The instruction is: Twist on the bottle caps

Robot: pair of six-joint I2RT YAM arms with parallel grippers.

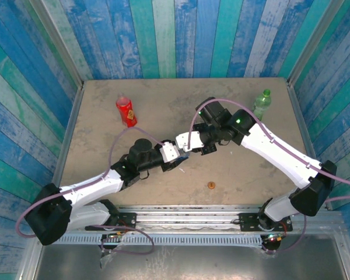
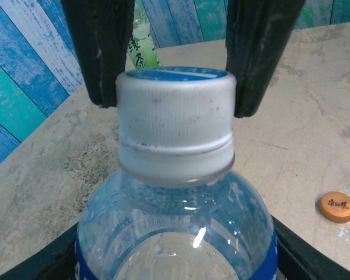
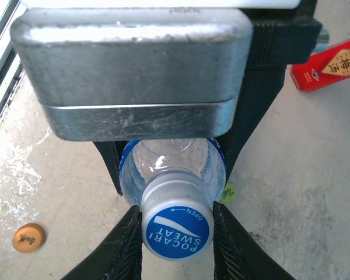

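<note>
The clear bottle (image 2: 175, 227) with a blue label lies tilted in my left gripper (image 2: 175, 259), which is shut on its body. A white cap with a blue top (image 3: 176, 227) sits on its neck. My right gripper (image 3: 176, 220) is shut on that cap, one finger (image 2: 102, 52) pressed to each side. Both grippers meet at mid-table: left gripper (image 1: 174, 155), right gripper (image 1: 188, 144). The red bottle (image 1: 126, 111) stands at the back left, the green bottle (image 1: 261, 104) at the back right. An orange cap (image 1: 210, 185) lies on the table in front. A light green cap (image 3: 228, 192) lies beneath the held bottle.
The beige table (image 1: 163, 99) is walled by blue and green striped panels on three sides. A metal rail (image 1: 186, 213) runs along the near edge by the arm bases. The orange cap (image 2: 337, 206) lies right of the grippers.
</note>
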